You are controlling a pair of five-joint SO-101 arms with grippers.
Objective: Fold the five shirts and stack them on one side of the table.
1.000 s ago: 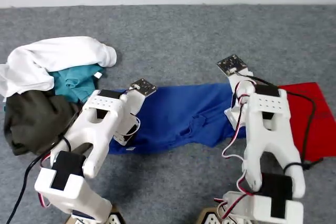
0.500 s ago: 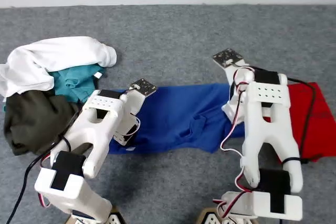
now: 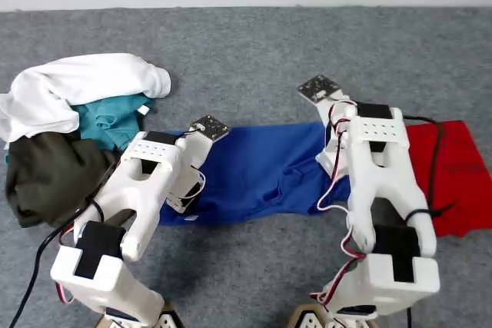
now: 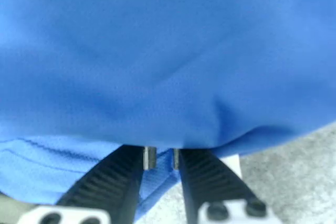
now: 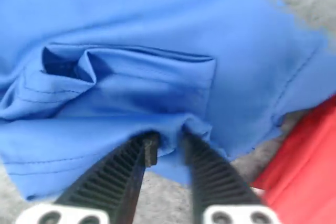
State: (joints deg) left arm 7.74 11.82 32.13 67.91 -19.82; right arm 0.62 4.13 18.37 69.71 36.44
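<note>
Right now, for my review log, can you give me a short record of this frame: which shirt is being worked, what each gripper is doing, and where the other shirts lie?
shirt in work: blue shirt, spread rumpled across the middle of the table
left gripper: shut on the blue shirt at its left end
right gripper: opening at a fold of the blue shirt at its right end
red shirt: flat, right of the blue shirt
heap at far left: white shirt on top, teal shirt, dark olive shirt, all unfolded

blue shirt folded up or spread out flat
Partly folded: the blue shirt lies as a long band across the table, with a flap doubled over on top, not a compact bundle.
</note>
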